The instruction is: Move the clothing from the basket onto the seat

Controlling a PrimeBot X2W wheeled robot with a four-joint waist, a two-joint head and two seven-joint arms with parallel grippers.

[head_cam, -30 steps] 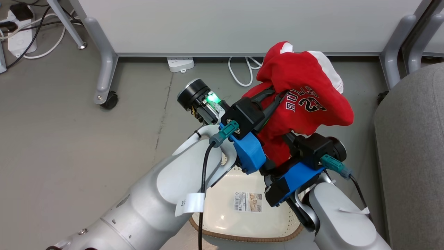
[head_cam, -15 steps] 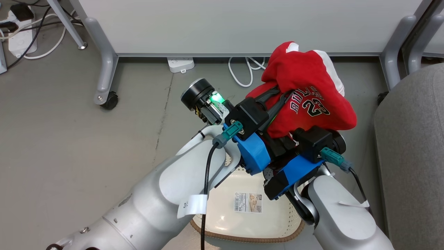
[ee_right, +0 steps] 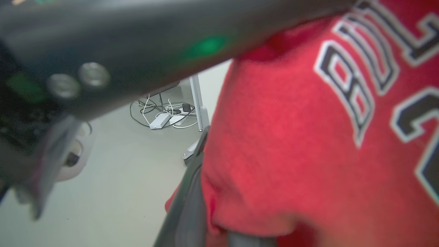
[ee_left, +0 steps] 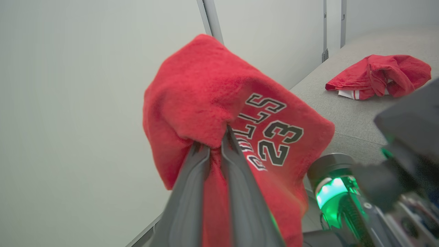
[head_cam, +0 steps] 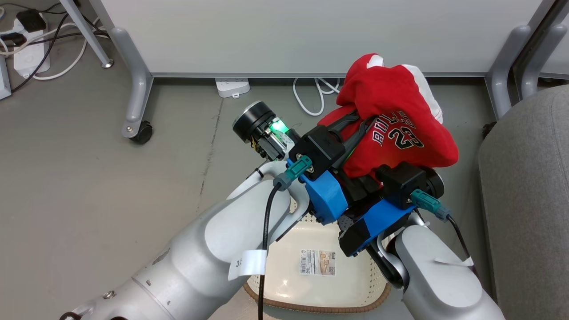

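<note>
The clothing in hand is a red jersey [head_cam: 395, 111] printed "BULLS 23", bunched and lifted above the basket [head_cam: 284, 275]. My left gripper [head_cam: 360, 124] is shut on its upper folds; in the left wrist view the left gripper [ee_left: 219, 139] pinches the fabric at the tips. Just below, my right gripper [head_cam: 362, 184] is shut on the jersey's lower part, and one of its fingers [ee_right: 190, 195] presses against the red cloth [ee_right: 308, 137]. The cream basket shows a bare bottom with a barcode sticker [head_cam: 318, 262]. The grey seat [head_cam: 524, 200] stands to the right. Another red garment [ee_left: 377, 77] lies on the seat [ee_left: 353, 116].
A white partition [head_cam: 289, 31] on grey wheeled legs [head_cam: 133, 106] stands behind. Power strips [head_cam: 231, 84] and white cables [head_cam: 311, 95] lie on the grey floor. Another grey leg [head_cam: 502, 84] rises close to the seat's corner.
My right gripper has shut on the hanging lower part of the jersey, gathering it up. Both arms have shifted slightly right with the jersey.
</note>
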